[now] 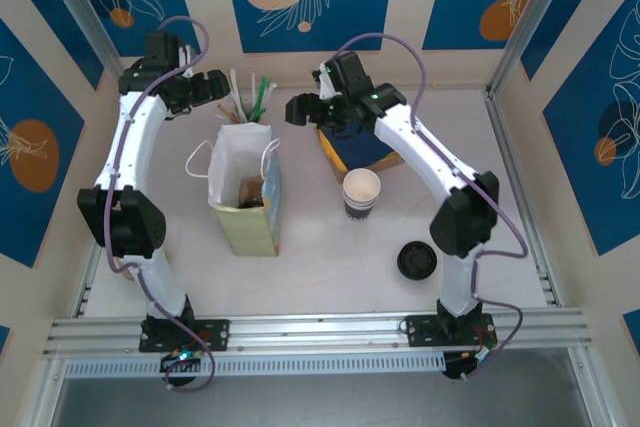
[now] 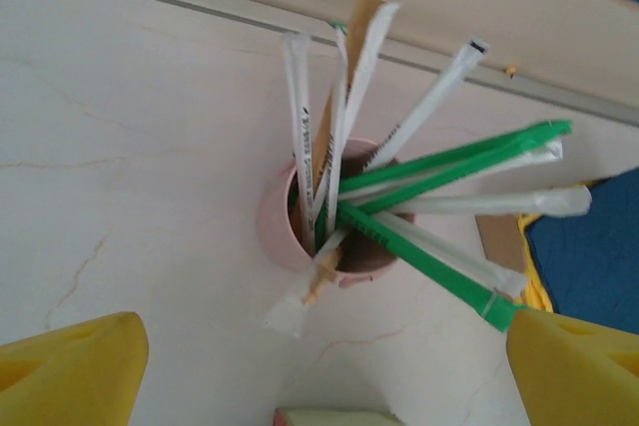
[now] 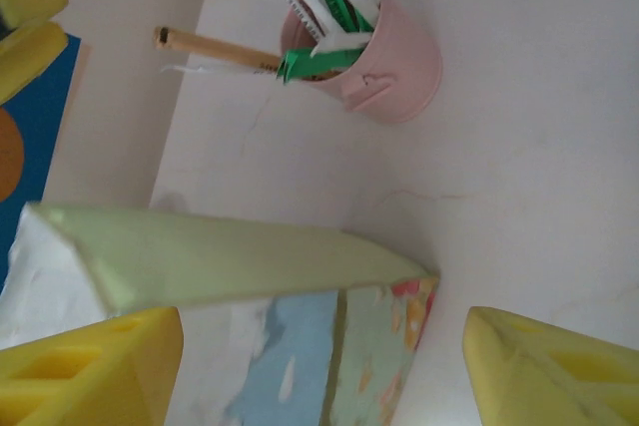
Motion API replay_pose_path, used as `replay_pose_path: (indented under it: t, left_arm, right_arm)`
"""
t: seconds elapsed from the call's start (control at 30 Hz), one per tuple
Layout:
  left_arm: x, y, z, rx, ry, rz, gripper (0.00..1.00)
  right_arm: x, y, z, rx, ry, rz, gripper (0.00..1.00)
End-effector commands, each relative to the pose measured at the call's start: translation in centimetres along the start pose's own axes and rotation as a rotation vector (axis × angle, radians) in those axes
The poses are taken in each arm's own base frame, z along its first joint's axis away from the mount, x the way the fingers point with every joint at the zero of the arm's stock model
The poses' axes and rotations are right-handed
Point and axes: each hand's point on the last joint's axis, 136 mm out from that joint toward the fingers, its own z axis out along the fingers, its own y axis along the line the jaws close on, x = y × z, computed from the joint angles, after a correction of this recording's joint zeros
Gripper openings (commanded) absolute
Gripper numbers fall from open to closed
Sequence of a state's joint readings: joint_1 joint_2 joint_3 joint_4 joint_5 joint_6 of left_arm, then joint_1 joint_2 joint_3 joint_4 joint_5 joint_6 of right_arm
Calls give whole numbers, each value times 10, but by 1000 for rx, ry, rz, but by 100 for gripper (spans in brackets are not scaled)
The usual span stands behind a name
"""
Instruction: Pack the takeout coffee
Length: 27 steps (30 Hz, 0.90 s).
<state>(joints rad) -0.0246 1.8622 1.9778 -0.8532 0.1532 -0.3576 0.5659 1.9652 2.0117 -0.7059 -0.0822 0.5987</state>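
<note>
Left jaws wide and empty over the straw cup [image 2: 329, 236] at 12 o'clock of the paper bag [image 1: 245, 217], right jaws likewise at 1 o'clock; takeout coffee [image 1: 251, 193] still outside on the table, so packing isn't done yet.

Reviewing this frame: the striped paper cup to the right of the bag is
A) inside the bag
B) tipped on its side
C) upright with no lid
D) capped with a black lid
C: the paper cup stands upright with its white rim open, and the black lid lies apart from it on the table.
</note>
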Motion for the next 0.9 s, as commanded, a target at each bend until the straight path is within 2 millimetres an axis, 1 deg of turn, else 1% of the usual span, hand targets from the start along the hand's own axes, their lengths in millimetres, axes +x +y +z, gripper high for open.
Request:
replay_pose_path:
  t: [0.0, 0.07, 0.13, 0.23, 0.3, 0.4, 0.47, 0.5, 0.7, 0.8, 0.87]
  left_arm:
    - [-14, 16, 11, 63, -51, -109, 89]
    - [-14, 28, 18, 78, -61, -164, 86]
    - [-13, 45, 27, 60, -59, -222, 81]
    - [-8, 67, 45, 30, -41, -281, 69]
    - [-3, 80, 60, 25, -26, -322, 63]
    - [4, 91, 84, 42, -16, -366, 54]
    - [7, 93, 102, 73, 0, -383, 48]
    - [9, 91, 111, 97, 9, -396, 48]
    - [16, 87, 159, 192, 39, -463, 48]
    - [23, 80, 178, 216, 70, -461, 49]
    - [26, 73, 187, 231, 84, -446, 49]
  right_arm:
    - [-16, 6, 10, -21, 7, -9, 73]
    - [-25, 8, 20, -29, 6, -10, 72]
    - [-32, 11, 27, -36, 5, -9, 72]
    - [-41, 14, 35, -51, -1, -4, 70]
    - [-45, 14, 41, -64, -4, 3, 70]
    - [-49, 14, 47, -77, -11, 18, 69]
    - [-49, 13, 50, -82, -12, 22, 69]
    - [-50, 13, 50, -84, -13, 21, 69]
    - [-50, 15, 50, -90, -16, 23, 70]
    - [-48, 12, 50, -79, -7, 27, 70]
    - [-47, 12, 48, -77, -4, 24, 70]
